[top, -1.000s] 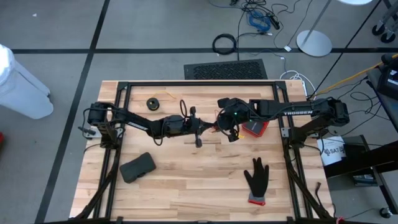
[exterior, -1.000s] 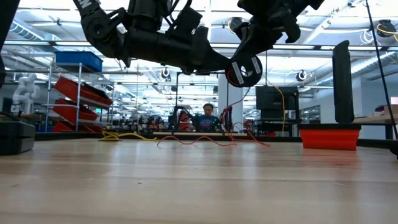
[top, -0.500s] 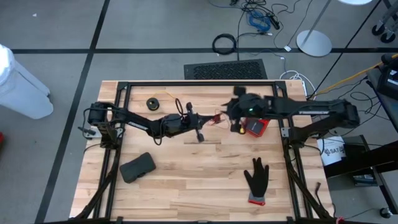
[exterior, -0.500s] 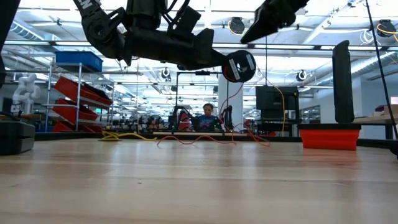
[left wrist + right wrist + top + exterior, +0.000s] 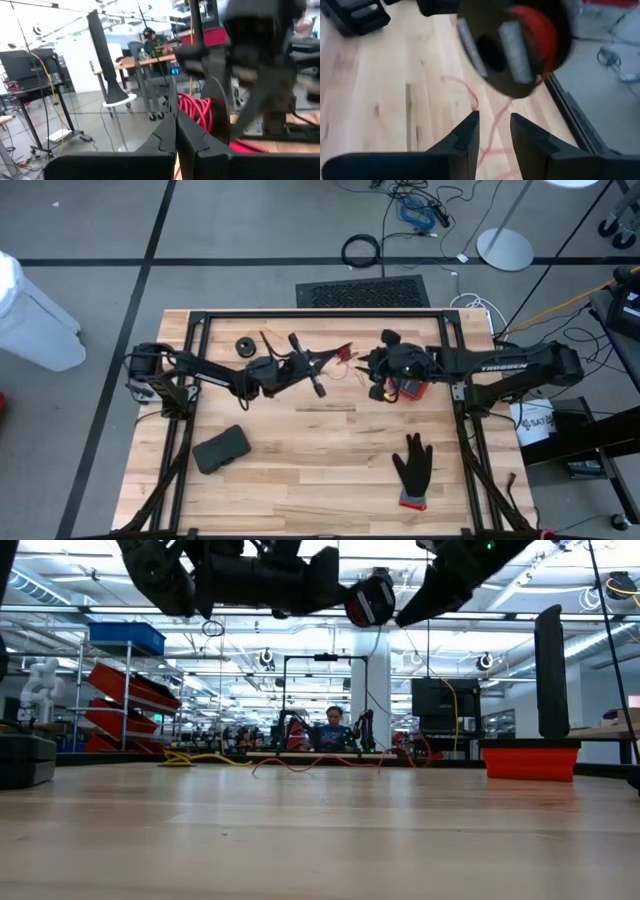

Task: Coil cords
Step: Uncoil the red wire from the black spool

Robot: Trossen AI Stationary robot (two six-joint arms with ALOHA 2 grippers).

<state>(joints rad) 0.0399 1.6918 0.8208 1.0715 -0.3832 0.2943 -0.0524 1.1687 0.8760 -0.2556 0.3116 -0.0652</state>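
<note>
The red cord's black spool (image 5: 372, 600) hangs high over the table's middle, with my left gripper (image 5: 345, 590) shut on it. Red cord is wound on the spool (image 5: 537, 30), and a loose length trails down onto the boards (image 5: 492, 127). My right gripper (image 5: 492, 132) stands open just to the spool's right and a little below it, with nothing between its fingers. The yellow-tan cord and its black spool (image 5: 247, 345) lie on the table at the far left. My left gripper has the red cord's spool at the tips of its shut fingers (image 5: 175, 125), beside the wound red cord (image 5: 197, 107). The fingers come from the table's left and slant a little upward. Which part they pinch is hidden by the fingers themselves. The spool is lifted clear.
A red box (image 5: 412, 387) sits under my right arm. A black glove (image 5: 412, 465) lies near the front right and a dark pouch (image 5: 222, 448) near the front left. A black frame (image 5: 320, 313) runs along the table's far edge.
My right gripper has come off the spool and drawn back toward the table's right edge, rolling as it went. My left gripper has risen and tipped its fingers upward, carrying the spool higher; the red cord's loose end stays on the table.
</note>
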